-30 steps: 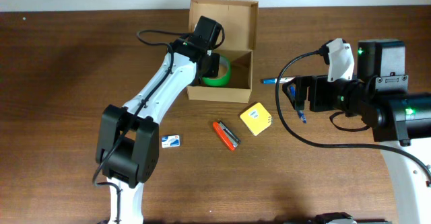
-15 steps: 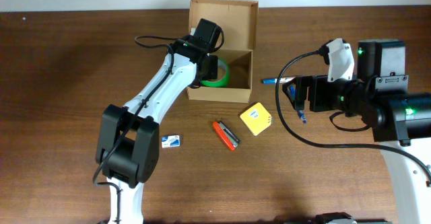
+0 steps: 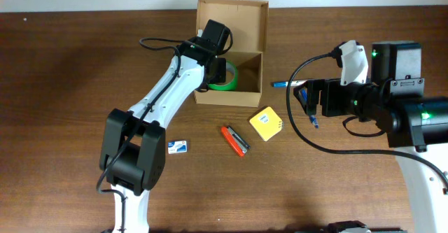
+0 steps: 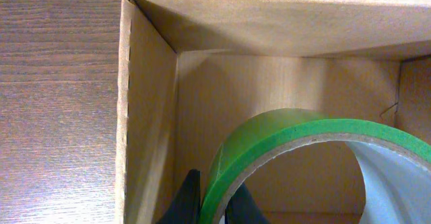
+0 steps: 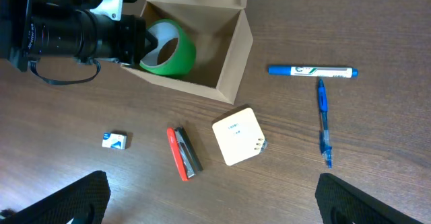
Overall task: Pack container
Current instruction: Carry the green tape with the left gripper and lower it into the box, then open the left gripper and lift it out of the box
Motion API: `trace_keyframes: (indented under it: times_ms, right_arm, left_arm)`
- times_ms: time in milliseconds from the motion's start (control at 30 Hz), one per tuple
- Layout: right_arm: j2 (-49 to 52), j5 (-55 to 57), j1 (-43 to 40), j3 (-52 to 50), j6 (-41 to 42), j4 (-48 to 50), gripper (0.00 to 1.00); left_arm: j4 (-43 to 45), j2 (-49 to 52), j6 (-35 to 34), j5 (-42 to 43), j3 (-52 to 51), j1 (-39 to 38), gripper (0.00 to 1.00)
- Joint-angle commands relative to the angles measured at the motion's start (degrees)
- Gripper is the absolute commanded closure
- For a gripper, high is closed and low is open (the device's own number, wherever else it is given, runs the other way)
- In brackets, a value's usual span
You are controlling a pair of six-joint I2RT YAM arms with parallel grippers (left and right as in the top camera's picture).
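The tan cardboard container [image 3: 248, 86] stands open at the back of the table, its flap lid [image 3: 232, 24] folded back. My left gripper [image 4: 212, 207] is inside it, shut on a green tape roll [image 3: 227, 76], which stands on edge by the box's left wall [image 4: 145, 116]. The roll also shows in the right wrist view [image 5: 170, 49]. My right gripper [image 5: 209, 197] is wide open and empty, held high above the table to the right of the container [image 5: 229, 69].
On the table in front of the container lie a flat yellow notepad [image 3: 266, 124], a red and black tool [image 3: 235, 140] and a small blue and white box [image 3: 178, 146]. A blue marker [image 3: 283, 83] and a blue pen [image 5: 324, 120] lie to the right.
The left gripper with the tape roll has barely moved inside the container. The right arm has not moved.
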Motion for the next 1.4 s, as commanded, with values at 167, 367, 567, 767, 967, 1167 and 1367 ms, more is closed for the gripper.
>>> trace_keyframes:
  times_ms: [167, 367, 567, 767, 967, 1167, 1367]
  right_arm:
    - [-0.4, 0.9, 0.3, 0.9, -0.4, 0.0, 0.01]
    - [-0.4, 0.9, 0.3, 0.9, 0.2, -1.2, 0.01]
    - [-0.4, 1.0, 0.3, 0.9, 1.1, -3.5, 0.01]
    - [-0.4, 4.4, 0.3, 0.9, 1.0, -6.2, 0.01]
    - [-0.3, 6.3, 0.3, 0.9, 0.6, -7.0, 0.01]
    - [1.3, 8.2, 0.3, 0.9, -1.6, -7.0, 0.01]
    - [4.5, 8.1, 0.3, 0.9, -3.3, -6.7, 0.01]
  left_arm:
    - [-0.4, 0.6, -1.0, -0.6, -0.3, -0.1, 0.61]
    - [-0.4, 0.6, -1.0, -0.7, -0.3, -0.1, 0.59]
    - [-0.4, 0.5, -1.0, -0.7, 0.0, -0.1, 0.58]
    - [-1.1, 0.5, -0.7, -0.6, 3.5, -0.1, 0.58]
    - [-3.9, 0.5, -0.1, -0.6, 8.9, -0.1, 0.59]
    - [-9.0, 0.3, -0.1, -0.6, 14.6, -0.1, 0.58]
    - [-12.2, -1.9, -0.1, -0.7, 17.7, 0.1, 0.59]
